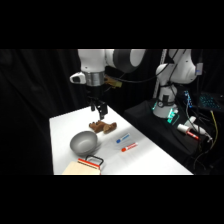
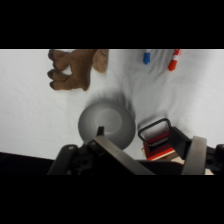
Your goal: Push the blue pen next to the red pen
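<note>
1. currently the white arm's two-finger gripper (image 1: 101, 109) hangs above the table's far part, over the brown plush toy (image 1: 102, 127); this reads as an approach height, clear of all objects.
2. gripper state: in the wrist view two fingers (image 2: 120, 157) rise well apart from the bottom edge with nothing between them, so the claw is judged released and empty.
3. the short blue-capped pen with a pale barrel (image 1: 122, 138) lies flat on the white table (image 1: 150, 155), free to be pushed.
4. the short red-orange pen (image 1: 128, 147) lies just beside it on the near side, roughly parallel, a narrow gap between them; whether they count as adjacent already is a judgement.
5. relative to the claw: both pens lie toward the table's right and nearer the camera, apart from the gripper and below it. in the wrist view they show at the top edge, blue (image 2: 146, 57) left of red (image 2: 173, 61).
6. the grey round bowl (image 1: 83, 143) and a red-and-black clip item (image 1: 92, 162) lie on the near left, outside the likely push path.
</note>
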